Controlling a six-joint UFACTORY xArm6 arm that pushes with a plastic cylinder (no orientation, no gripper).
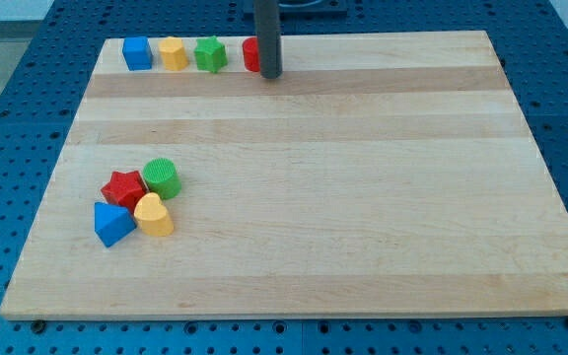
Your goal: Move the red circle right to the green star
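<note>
The red circle (249, 54) sits near the view's top edge of the wooden board (363, 197), partly hidden behind my rod. The green star (210, 54) stands just to its left, with a small gap between them. My tip (269, 74) rests at the red circle's right side, touching or nearly touching it. The row at the top runs blue block (137, 53), yellow block (173, 52), green star, red circle from the view's left to right.
A cluster lies at the lower left: a red star (123, 187), a green circle (162, 177), a yellow heart (153, 215) and a blue triangle-like block (112, 224), all touching. The board lies on a blue perforated table.
</note>
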